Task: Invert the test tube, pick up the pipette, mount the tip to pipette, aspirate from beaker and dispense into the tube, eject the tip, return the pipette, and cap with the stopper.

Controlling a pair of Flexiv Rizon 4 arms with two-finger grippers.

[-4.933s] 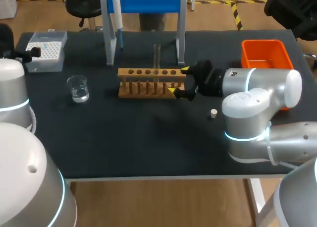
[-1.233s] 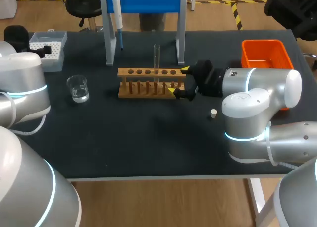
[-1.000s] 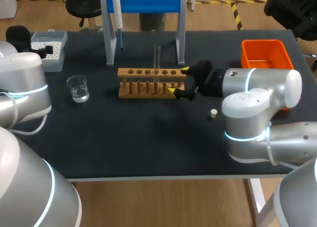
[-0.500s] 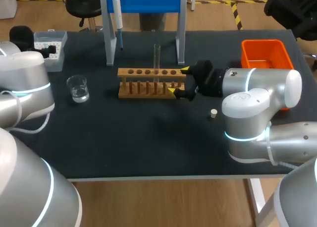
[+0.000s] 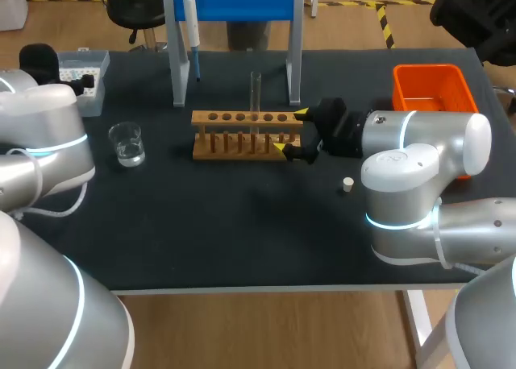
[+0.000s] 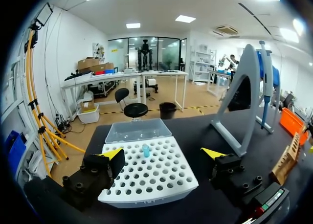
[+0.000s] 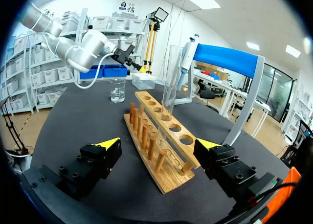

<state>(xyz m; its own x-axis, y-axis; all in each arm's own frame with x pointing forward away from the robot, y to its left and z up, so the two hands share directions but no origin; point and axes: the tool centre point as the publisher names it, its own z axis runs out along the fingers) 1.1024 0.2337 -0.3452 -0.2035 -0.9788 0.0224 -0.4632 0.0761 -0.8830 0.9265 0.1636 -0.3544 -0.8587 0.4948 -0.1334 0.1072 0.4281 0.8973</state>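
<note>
A clear test tube (image 5: 255, 93) stands upright in the wooden rack (image 5: 244, 134). My right gripper (image 5: 291, 130) is open at the rack's right end; in the right wrist view the rack (image 7: 157, 146) lies between its spread fingers, with the test tube (image 7: 170, 82) ahead of my right gripper (image 7: 159, 145). The pipette (image 5: 190, 29) hangs on the blue-barred stand (image 5: 235, 3). My left gripper (image 6: 165, 154) is open just above the white tip box (image 6: 146, 171), which holds one blue tip (image 6: 145, 150). The beaker (image 5: 126, 143) of clear liquid sits left of the rack. The small white stopper (image 5: 347, 184) lies near my right arm.
An orange bin (image 5: 430, 88) sits at the back right. The stand's grey leg (image 6: 238, 104) rises just past the tip box, with the pipette (image 6: 265, 89) behind it. My left arm (image 5: 40, 135) covers the table's left edge beside the tip box (image 5: 97, 95).
My left arm has shifted to the right, over the tip box, covering more of it. The right arm and the rack have not moved.
</note>
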